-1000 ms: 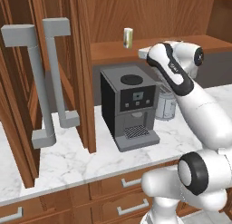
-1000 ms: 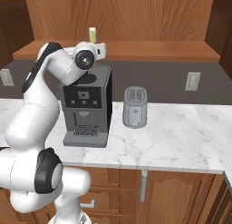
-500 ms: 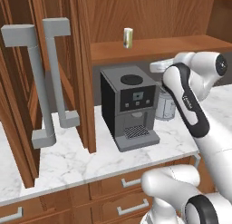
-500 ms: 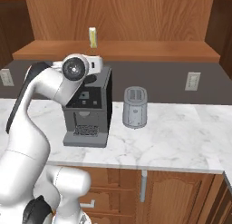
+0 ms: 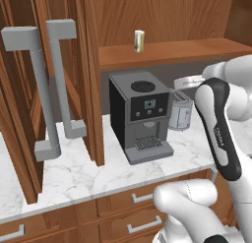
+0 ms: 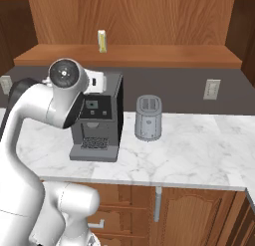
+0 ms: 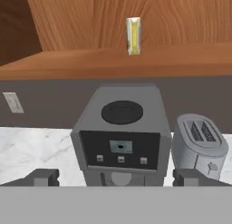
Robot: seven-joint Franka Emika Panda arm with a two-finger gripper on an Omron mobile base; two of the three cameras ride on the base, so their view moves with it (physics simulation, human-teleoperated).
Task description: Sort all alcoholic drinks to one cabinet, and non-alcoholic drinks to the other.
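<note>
From my hand camera the gripper [image 7: 116, 177] looks spread wide and empty — its two finger tips [image 7: 43, 177] sit far apart at the bottom edge, with nothing between them. It faces the coffee machine [image 7: 121, 137] head on, which I take as a backed-off pose that lets me look over the shelf rather than reach for anything.

The one drink I can find is the small cream-yellow carton [image 7: 133, 35], standing upright on the wooden shelf [image 7: 68, 64] at about 12 o'clock from the coffee machine, close to the back wall. As a soft drink it would belong in that cabinet, so I judge it already put away. In the left base view the same carton [image 5: 139, 41] sits well above the machine [image 5: 140, 114].

The toaster [image 7: 199, 143] stands on the marble counter [image 6: 199, 150] at 3 o'clock of the coffee machine, just beside it. At 9 o'clock in the left base view a cabinet door [image 5: 29, 89] with grey handles stands open — probably left so for the next bottle.
</note>
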